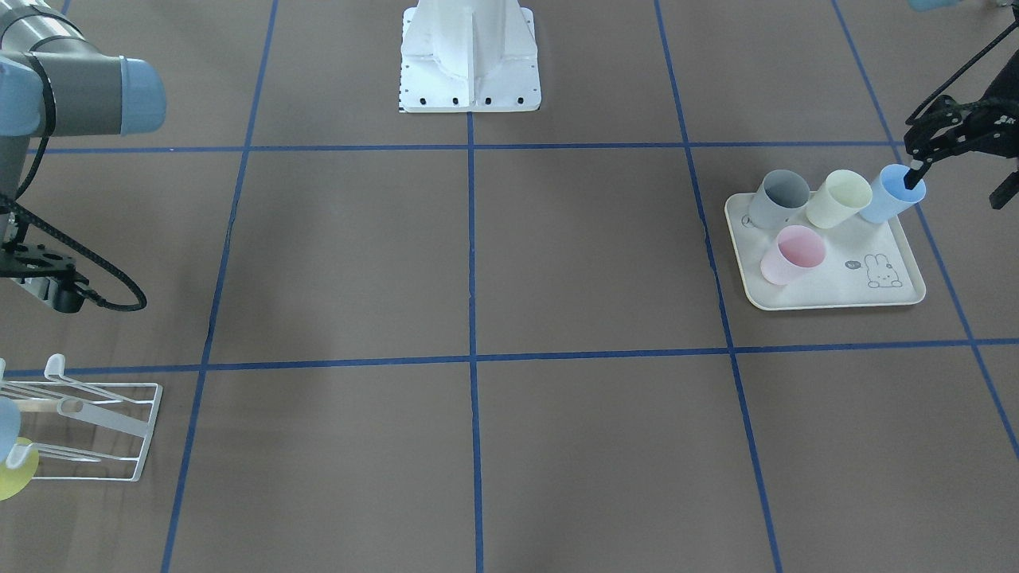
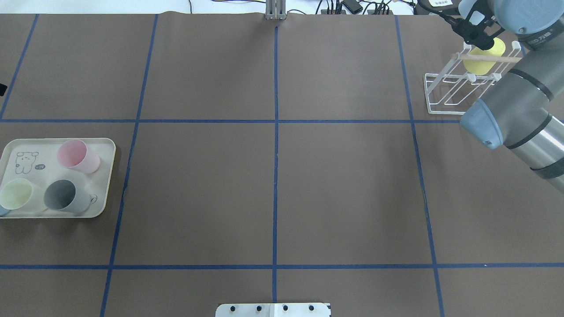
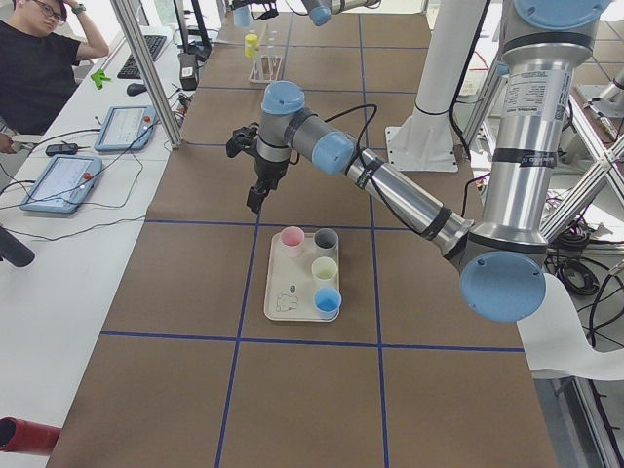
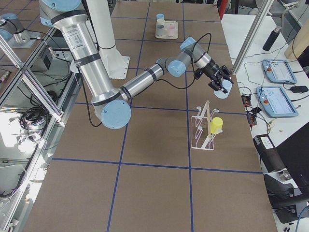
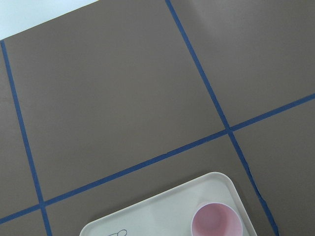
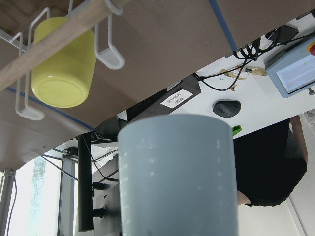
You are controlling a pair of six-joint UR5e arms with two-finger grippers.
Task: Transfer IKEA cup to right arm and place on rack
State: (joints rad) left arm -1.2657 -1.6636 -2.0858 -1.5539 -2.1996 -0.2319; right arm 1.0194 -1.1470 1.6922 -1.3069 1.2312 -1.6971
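Note:
My right gripper (image 4: 219,83) is shut on a light blue IKEA cup (image 4: 223,91) and holds it in the air just off the white wire rack (image 4: 203,130), apart from its prongs. In the right wrist view the cup (image 6: 177,177) fills the foreground, with the wooden rod (image 6: 59,37) up to its left. A yellow cup (image 2: 484,59) hangs on the rack (image 2: 445,94). My left gripper (image 1: 959,183) is open and empty, high above the table near the tray (image 1: 836,296).
The cream rabbit-print tray (image 2: 103,176) at the robot's left carries a pink cup (image 2: 77,156), a grey cup (image 2: 66,196), a pale yellow cup (image 2: 17,193) and a blue cup (image 3: 328,300). A person (image 3: 44,58) sits at a desk beyond the table.

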